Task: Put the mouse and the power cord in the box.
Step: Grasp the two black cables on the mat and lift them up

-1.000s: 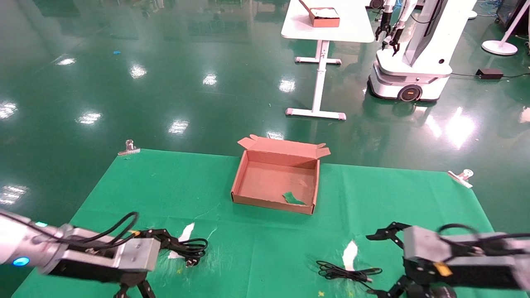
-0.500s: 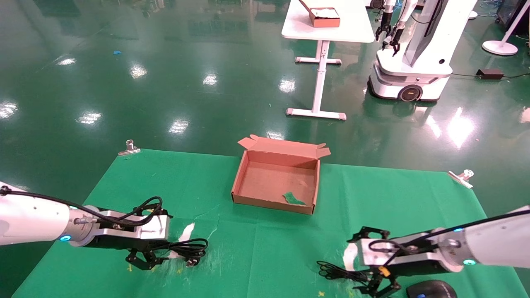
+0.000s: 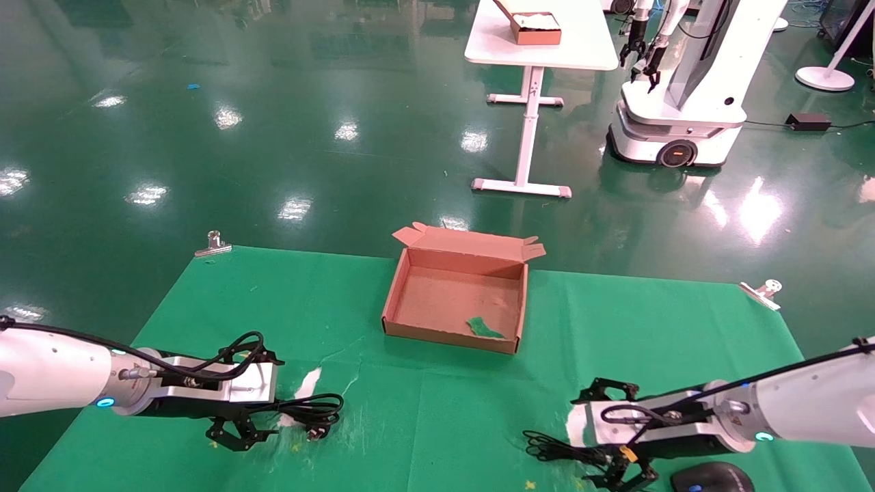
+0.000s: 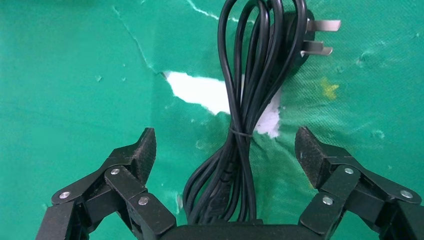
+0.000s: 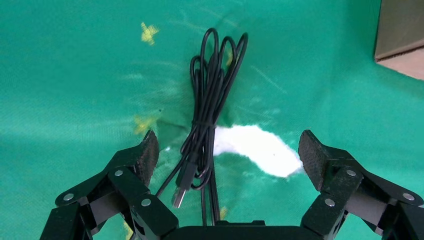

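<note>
The open cardboard box (image 3: 444, 301) sits at the middle back of the green cloth, lid flap folded back. The coiled power cord (image 3: 316, 410) lies at the front left; its bundle (image 4: 250, 100) runs between the fingers of my open left gripper (image 3: 277, 400) (image 4: 225, 140), plug and prongs at the far end. The black mouse (image 3: 711, 477) rests at the front right edge. Its thin bundled cable (image 3: 557, 449) (image 5: 207, 100), USB end (image 5: 181, 192) nearest the palm, lies between the spread fingers of my open right gripper (image 3: 584, 441) (image 5: 228, 142), close to one finger.
A green scrap (image 3: 485, 328) lies inside the box. White tears (image 3: 307, 383) (image 3: 577, 417) show in the cloth. Metal clips (image 3: 213, 244) (image 3: 762, 292) hold the cloth's back corners. Beyond stand a white table (image 3: 540, 48) and another robot (image 3: 683, 89).
Both arms have dropped to the cloth and reached forward. The left gripper now straddles the power cord, the right straddles the mouse cable. Over the last half second they barely shifted.
</note>
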`<state>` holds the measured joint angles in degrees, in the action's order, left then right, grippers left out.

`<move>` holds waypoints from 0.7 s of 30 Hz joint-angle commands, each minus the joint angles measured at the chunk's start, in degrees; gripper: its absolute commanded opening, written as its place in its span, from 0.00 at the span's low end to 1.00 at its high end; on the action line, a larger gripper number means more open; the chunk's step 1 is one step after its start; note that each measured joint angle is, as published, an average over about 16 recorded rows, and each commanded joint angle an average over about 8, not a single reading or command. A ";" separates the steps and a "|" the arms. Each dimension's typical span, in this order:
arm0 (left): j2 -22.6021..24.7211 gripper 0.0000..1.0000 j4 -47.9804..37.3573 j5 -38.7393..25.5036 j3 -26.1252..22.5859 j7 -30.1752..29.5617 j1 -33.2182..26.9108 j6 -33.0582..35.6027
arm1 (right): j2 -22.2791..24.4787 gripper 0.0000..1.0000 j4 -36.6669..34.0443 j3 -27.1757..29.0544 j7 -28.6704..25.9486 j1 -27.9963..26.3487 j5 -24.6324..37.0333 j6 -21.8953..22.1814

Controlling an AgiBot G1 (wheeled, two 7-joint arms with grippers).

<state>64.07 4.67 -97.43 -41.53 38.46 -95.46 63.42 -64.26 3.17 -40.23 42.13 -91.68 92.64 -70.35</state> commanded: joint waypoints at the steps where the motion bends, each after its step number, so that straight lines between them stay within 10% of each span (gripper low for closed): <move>1: 0.04 1.00 -0.69 0.10 0.08 0.68 -0.06 -0.21 | -0.04 1.00 -0.76 -0.04 0.62 -0.15 0.07 0.10; 10: 0.35 1.00 -2.25 0.29 0.23 2.57 -0.19 -1.23 | 0.20 0.88 -2.16 0.08 1.88 -0.36 -0.09 0.47; 17: 0.01 0.22 -2.83 0.75 0.57 3.47 -0.61 -1.24 | 0.27 0.05 -2.59 0.18 2.69 -0.52 -0.21 0.60; 21: -0.07 0.00 -2.85 0.84 0.63 3.56 -0.73 -1.16 | 0.29 0.00 -2.61 0.20 2.75 -0.54 -0.24 0.62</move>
<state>64.05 1.86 -96.65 -40.94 41.93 -96.11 62.23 -63.97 0.61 -40.03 44.80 -92.21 92.41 -69.76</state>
